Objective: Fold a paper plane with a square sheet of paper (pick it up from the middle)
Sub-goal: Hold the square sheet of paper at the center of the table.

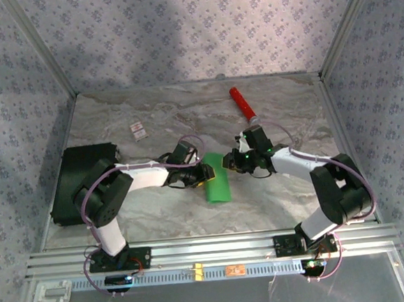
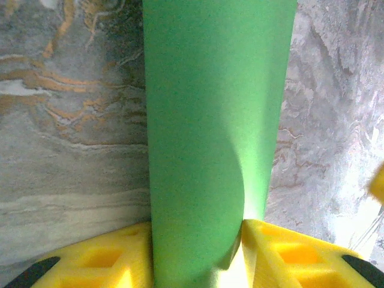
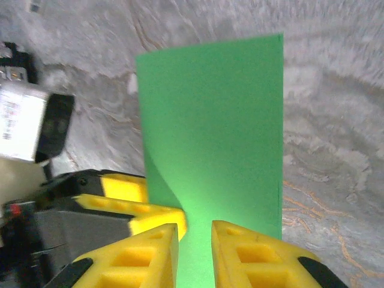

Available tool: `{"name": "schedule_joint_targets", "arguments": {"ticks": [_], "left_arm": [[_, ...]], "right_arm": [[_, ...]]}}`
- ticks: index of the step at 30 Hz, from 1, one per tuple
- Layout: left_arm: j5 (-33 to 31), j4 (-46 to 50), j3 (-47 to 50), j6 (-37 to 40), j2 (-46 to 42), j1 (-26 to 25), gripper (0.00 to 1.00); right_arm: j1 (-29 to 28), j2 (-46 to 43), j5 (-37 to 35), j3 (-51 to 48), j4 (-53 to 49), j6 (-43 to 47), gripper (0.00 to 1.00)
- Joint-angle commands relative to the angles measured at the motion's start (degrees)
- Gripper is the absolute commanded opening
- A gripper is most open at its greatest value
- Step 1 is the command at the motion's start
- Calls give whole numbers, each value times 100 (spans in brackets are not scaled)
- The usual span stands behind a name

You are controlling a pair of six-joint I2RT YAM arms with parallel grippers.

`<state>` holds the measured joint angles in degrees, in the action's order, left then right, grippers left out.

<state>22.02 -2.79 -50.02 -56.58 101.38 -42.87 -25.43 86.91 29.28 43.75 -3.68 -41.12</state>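
Clamping the smooth, bowed square sheet of paper (image 2: 210,120) is the left tool (image 2: 197,243); right tool (image 3: 195,234) stands slightly apart.

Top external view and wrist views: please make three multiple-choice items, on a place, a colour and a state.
1. The red plastic cylinder lies on the marble table: A at the near edge; B far side, right of middle; C far left corner.
2. The right gripper's fingers are: A blue; B white; C yellow.
3. The thin bright green paper sheet is: A folded to an oblong; B crumpled; C torn in two.
B, beyond the right gripper; C, seen at the wrist; A, one layer overlaps.
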Motion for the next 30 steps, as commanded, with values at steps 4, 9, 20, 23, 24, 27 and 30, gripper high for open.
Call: {"name": "schedule_joint_targets", "arguments": {"ticks": [4,9,20,23,24,27,30], "left_arm": [[-241,382,-56,216,75,-24,41],[-186,370,53,259,91,-24,41],[-189,476,-36,330,127,-11,41],[-176,514,-56,357,153,-18,41],[-172,516,-61,366,162,-11,41],[-164,529,-62,373,171,-13,41],[-154,559,-85,393,180,-17,41]], "right_arm": [[264,-252,-104,12,-531,138,24],[351,-330,-99,-99,-495,83,26],[629,-629,31,-569,-7,-168,26],[706,-679,98,-724,167,-263,26],[712,-673,104,-736,177,-269,26],[689,-673,74,-790,216,-297,26],[724,-751,-33,-911,343,-416,25]]}}
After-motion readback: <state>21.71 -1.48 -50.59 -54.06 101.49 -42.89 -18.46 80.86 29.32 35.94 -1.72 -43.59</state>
